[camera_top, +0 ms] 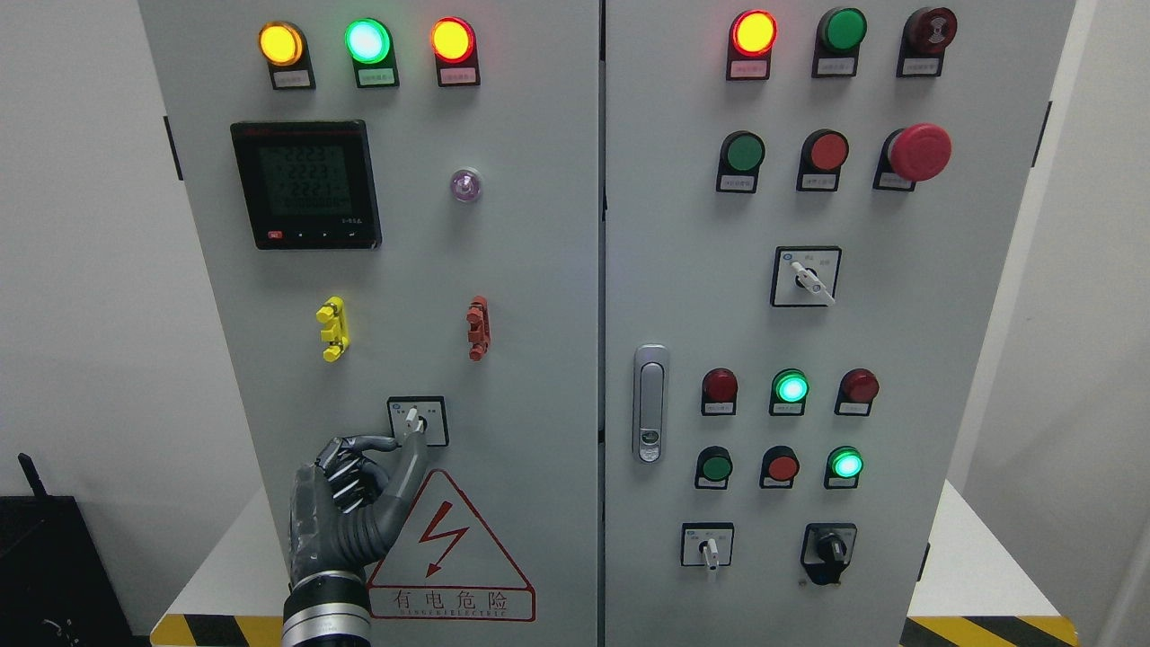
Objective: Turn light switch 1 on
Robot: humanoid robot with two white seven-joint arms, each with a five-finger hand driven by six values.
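Left hand (346, 503) comes up from the bottom edge left of middle, fingers curled, thumb and a fingertip (393, 441) pinched at the white lever of the rotary switch (418, 420), low on the left door of the grey cabinet (539, 359), just above the red warning triangle (449, 553). Lever points up, tilted slightly left; hand looks closed on it, though whether both digits truly touch is unclear. Same door, higher up: digital meter (305, 184), yellow clip (332, 328), red clip (478, 328), and three lit lamps (367, 40) along the top.
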